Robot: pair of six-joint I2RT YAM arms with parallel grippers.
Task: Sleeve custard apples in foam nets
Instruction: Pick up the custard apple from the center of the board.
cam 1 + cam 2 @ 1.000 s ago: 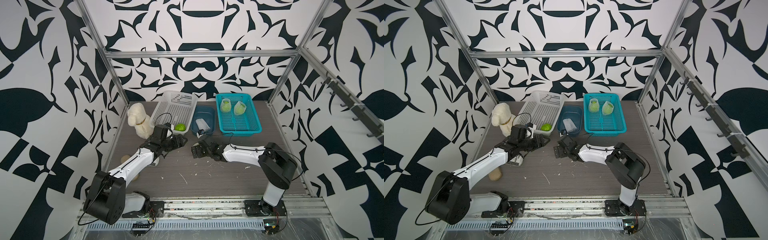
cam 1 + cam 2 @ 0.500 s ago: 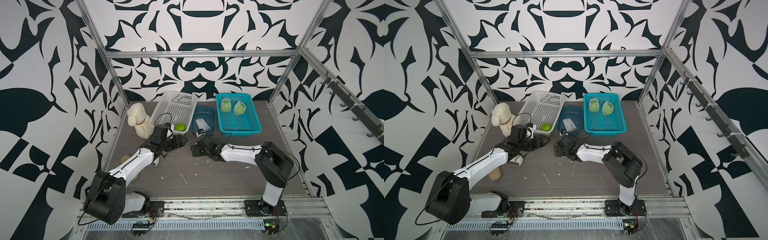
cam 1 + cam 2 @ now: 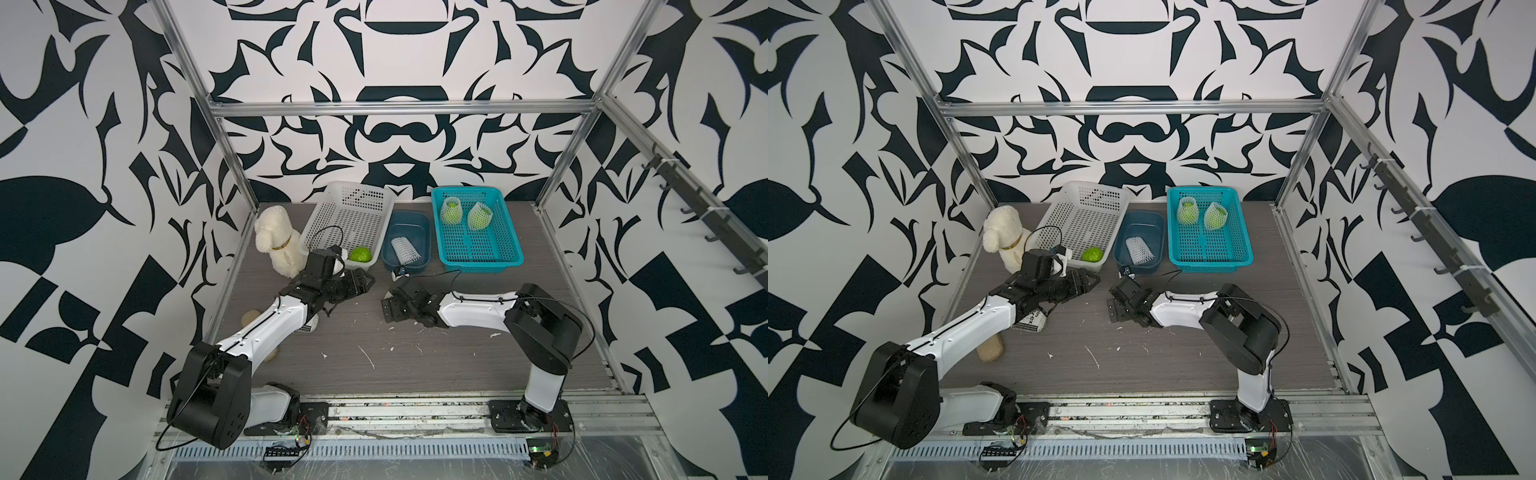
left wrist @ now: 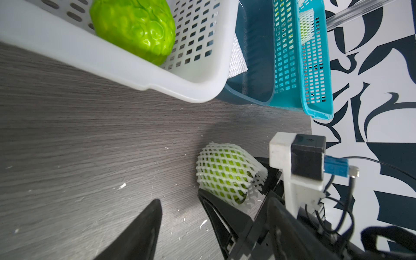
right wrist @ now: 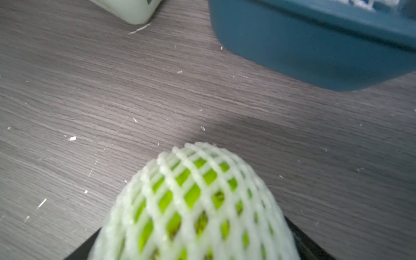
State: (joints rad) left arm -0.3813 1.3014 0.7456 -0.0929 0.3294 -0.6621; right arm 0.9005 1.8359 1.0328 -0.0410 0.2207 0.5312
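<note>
Facing each other across a narrow strip of bare grey wood-grain counter [image 3: 415,361], the two black pincers are seen just in front of a row of containers. The right pincer [image 3: 387,305] is clamped on a bumpy green custard apple sleeved in a white foam mesh net [image 4: 225,173], held low beside the near edge of a dark blue plastic tub [image 3: 411,224]; whether it touches the counter cannot be told. The left pincer [image 4: 179,198] is spread apart, with nothing held between its fingers. Its tips are close to the sleeved fruit and to the front rim of a white perforated plastic basket [image 3: 349,216], in whose near corner a bare green custard apple [image 3: 360,254] is lodged. A loose white foam net [image 3: 404,249] is seen lying in the tub. A netted custard apple [image 3: 451,210] and a second netted custard apple [image 3: 480,216] are stood at the far end of a teal slotted basket [image 3: 478,249], whose near half is bare mesh. A cream plush dog [image 3: 278,241] is propped at the counter's left edge. Toward the front rail, a broad stretch of counter, flecked with white crumbs, is open.
</note>
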